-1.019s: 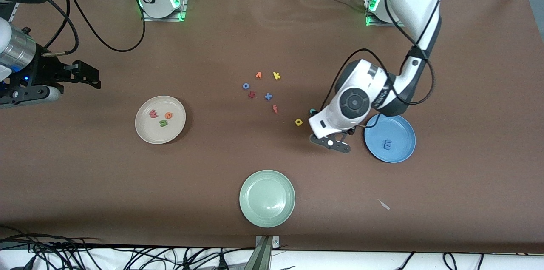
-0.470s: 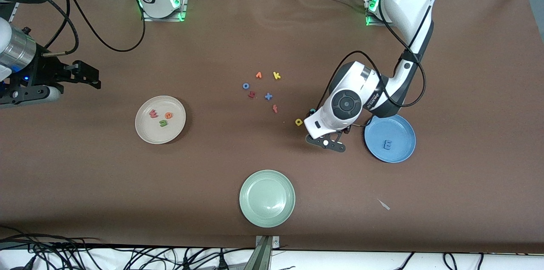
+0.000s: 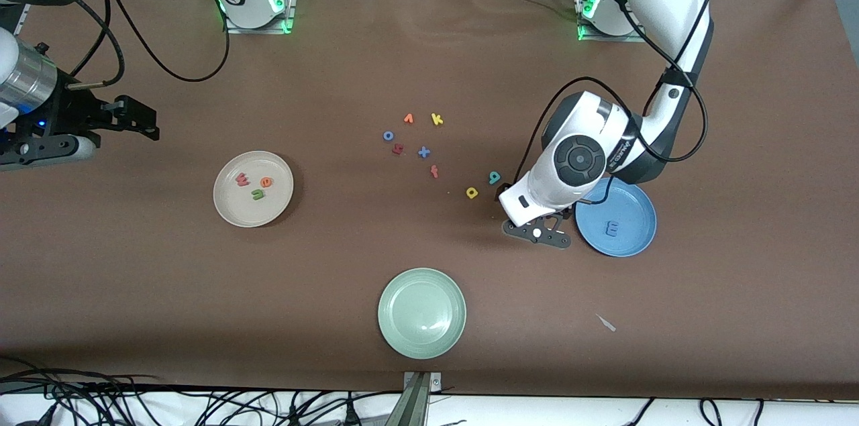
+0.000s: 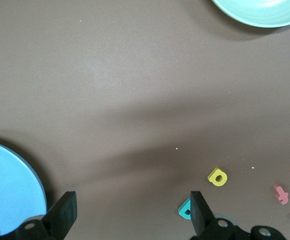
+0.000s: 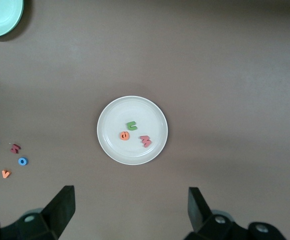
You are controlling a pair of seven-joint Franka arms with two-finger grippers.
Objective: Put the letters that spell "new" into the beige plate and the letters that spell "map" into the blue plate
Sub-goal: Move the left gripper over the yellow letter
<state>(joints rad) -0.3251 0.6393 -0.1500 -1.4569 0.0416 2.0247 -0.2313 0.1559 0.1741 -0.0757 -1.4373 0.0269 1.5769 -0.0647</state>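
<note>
The beige plate (image 3: 231, 208) holds the pinkish-red w (image 3: 242, 179), orange e (image 3: 266, 182) and green n (image 3: 258, 194). The blue plate (image 3: 634, 201) holds the blue m (image 3: 611, 229). The yellow a (image 3: 472, 192) and teal p (image 3: 494, 177) lie on the table between the middle cluster and the blue plate. My left gripper (image 4: 132, 215) hangs open and empty over the table between the p and the blue plate. The teal p (image 4: 184, 210) shows right beside one fingertip (image 4: 198, 207). My right gripper (image 5: 130, 210) waits open and empty, high over the right arm's end of the table.
Loose letters lie mid-table: orange v (image 3: 408, 119), yellow k (image 3: 437, 119), blue o (image 3: 388, 135), a dark red letter (image 3: 397, 149), blue x (image 3: 423, 152), pinkish-red f (image 3: 434, 172). A pale green plate (image 3: 421, 312) sits nearest the front camera. A small scrap (image 3: 606, 323) lies beside it.
My left hand swung toward the loose letters, then back toward the blue plate, uncovering the teal p. The right arm has not moved.
</note>
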